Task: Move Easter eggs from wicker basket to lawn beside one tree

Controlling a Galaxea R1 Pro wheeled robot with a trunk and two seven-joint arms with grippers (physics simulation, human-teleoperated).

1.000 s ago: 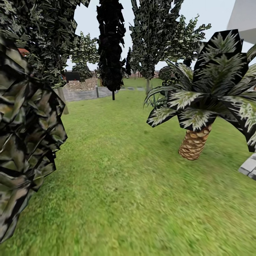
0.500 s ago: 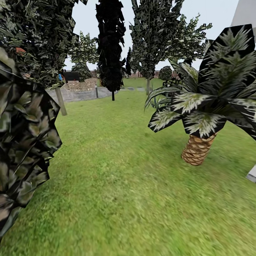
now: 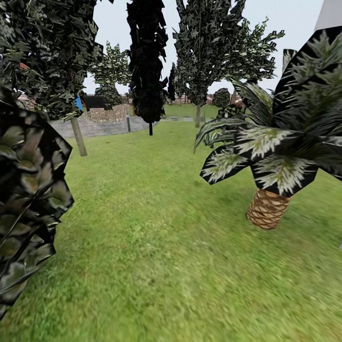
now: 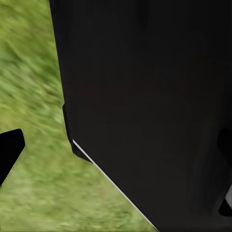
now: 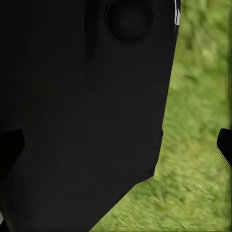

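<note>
The lawn [image 3: 156, 228] stretches ahead of me as mottled green grass. The Easter eggs and the wicker basket are out of view. A tree with a pale, slightly slanted trunk [image 3: 79, 137] and a dark leafy crown stands at the far left. In the left wrist view, my left gripper [image 4: 116, 159] is open, its fingertips [image 4: 9, 152] spread wide over grass and my own black body. My right gripper [image 5: 116, 154] is open too, with nothing between its fingertips [image 5: 224, 145].
A low palm [image 3: 267, 209] with broad fronds stands close on the right. Big dark shrub leaves [image 3: 28, 190] crowd the left foreground. Farther off are a near-black conifer [image 3: 147, 61], a slim-trunked tree [image 3: 197, 114], grey paving [image 3: 107, 127] and something blue [image 3: 78, 102].
The whole head view has shifted, so the camera moved forward. The palm now sits lower and further right, the shrub leaves have slid left, and the pale trunk shows fully.
</note>
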